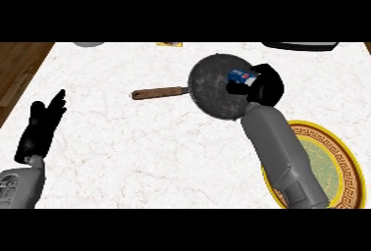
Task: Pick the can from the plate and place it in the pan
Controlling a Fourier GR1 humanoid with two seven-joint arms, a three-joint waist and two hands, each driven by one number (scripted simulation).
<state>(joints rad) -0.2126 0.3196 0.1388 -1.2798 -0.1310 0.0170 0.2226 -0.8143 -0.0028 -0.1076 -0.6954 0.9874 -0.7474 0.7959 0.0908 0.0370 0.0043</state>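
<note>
A dark round pan with a brown handle lies on the marble counter at upper centre. My right hand hangs over the pan's right rim, fingers curled round a blue can with a white and red mark. The can is above the pan's right part; whether it touches the pan I cannot tell. A yellow-rimmed plate with a green centre sits at lower right, partly hidden by my right forearm. My left hand rests open at the left edge, fingers up.
A grey object and a small yellow item sit at the counter's far edge. A dark object shows at the top right. Wooden floor lies beyond the counter's left edge.
</note>
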